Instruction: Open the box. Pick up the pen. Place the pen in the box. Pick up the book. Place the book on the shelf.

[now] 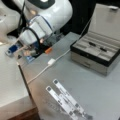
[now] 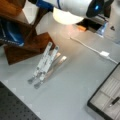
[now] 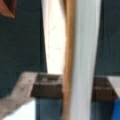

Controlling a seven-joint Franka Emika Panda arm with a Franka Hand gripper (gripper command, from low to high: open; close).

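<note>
The box [image 1: 87, 61] stands open at a front view's right, its lid [image 1: 107, 20] raised. It also shows at the lower right [image 2: 100, 93], where the thin black pen [image 2: 113, 101] lies in a grey compartment. My gripper [image 1: 18, 51] hangs from the white arm over the shelf's pale cream top [image 1: 10, 82]. The shelf's brown wooden side [image 2: 27, 47] shows at a front view's left. In the wrist view a tall white-grey slab with a tan edge [image 3: 85, 50], seemingly the book seen edge-on, runs between the grey [image 3: 15, 100] and blue [image 3: 116, 110] parts at the bottom.
Two white strips with black marks [image 1: 65, 100] lie on the grey table, also seen beside the shelf [image 2: 43, 63]. A white cable with an adapter [image 1: 51, 62] crosses the table. A small orange item [image 1: 48, 50] sits under the arm. A dark blue item [image 2: 12, 32] sits inside the shelf.
</note>
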